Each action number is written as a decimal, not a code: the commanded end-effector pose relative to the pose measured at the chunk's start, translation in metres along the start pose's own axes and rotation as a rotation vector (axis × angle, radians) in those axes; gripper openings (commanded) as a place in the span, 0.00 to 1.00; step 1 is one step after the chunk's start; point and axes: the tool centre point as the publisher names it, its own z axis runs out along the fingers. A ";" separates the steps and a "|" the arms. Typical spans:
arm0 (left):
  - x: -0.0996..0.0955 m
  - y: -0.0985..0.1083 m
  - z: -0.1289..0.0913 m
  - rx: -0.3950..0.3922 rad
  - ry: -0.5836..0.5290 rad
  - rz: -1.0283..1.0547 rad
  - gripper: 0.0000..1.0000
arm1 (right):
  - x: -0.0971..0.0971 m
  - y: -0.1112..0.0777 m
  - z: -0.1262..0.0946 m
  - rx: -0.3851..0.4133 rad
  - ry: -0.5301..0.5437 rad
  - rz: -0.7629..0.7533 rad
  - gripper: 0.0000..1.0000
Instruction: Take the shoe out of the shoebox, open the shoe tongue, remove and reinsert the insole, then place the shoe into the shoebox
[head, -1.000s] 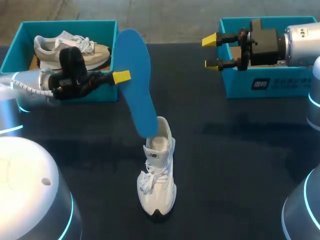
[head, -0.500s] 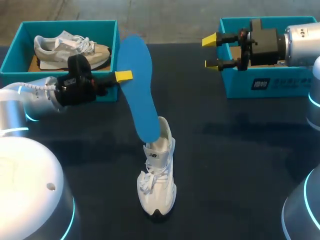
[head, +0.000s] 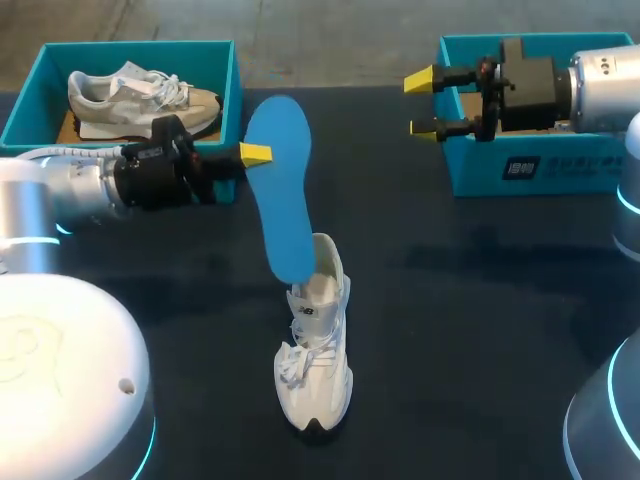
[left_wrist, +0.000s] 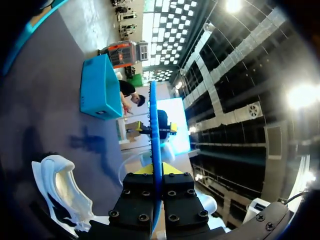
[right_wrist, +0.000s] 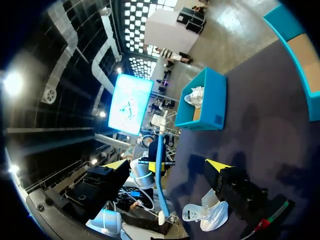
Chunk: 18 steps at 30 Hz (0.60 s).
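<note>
1 insole (head: 281, 195) clamped in left pincer (head: 256, 155), lower end still outside shoe (head: 316, 372)

**Legible print.** No word, number or sign can be read with certainty, but print appears in three places.

(a) A dark rectangular label (head: 527, 167) with white characters too small to make out. It sits on the near wall of the right shoebox (head: 580, 175), well to the right of the white shoe (head: 314, 375).

(b) A small dark tongue mark (head: 304, 313) on that shoe, illegible.

(c) Right wrist view: a dark square sticker (right_wrist: 218, 119) on the side wall of the left shoebox (right_wrist: 212, 95), beyond the shoe, also illegible.
</note>
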 end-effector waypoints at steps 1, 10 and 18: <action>-0.005 -0.003 0.004 0.001 -0.011 -0.009 0.00 | 0.000 -0.001 0.000 -0.001 -0.002 0.000 1.00; -0.029 -0.011 0.013 0.042 -0.050 -0.085 0.00 | 0.000 -0.001 0.000 -0.001 -0.002 0.000 1.00; -0.046 -0.009 0.026 0.039 -0.073 -0.121 0.00 | 0.000 -0.001 0.000 -0.001 -0.002 0.000 1.00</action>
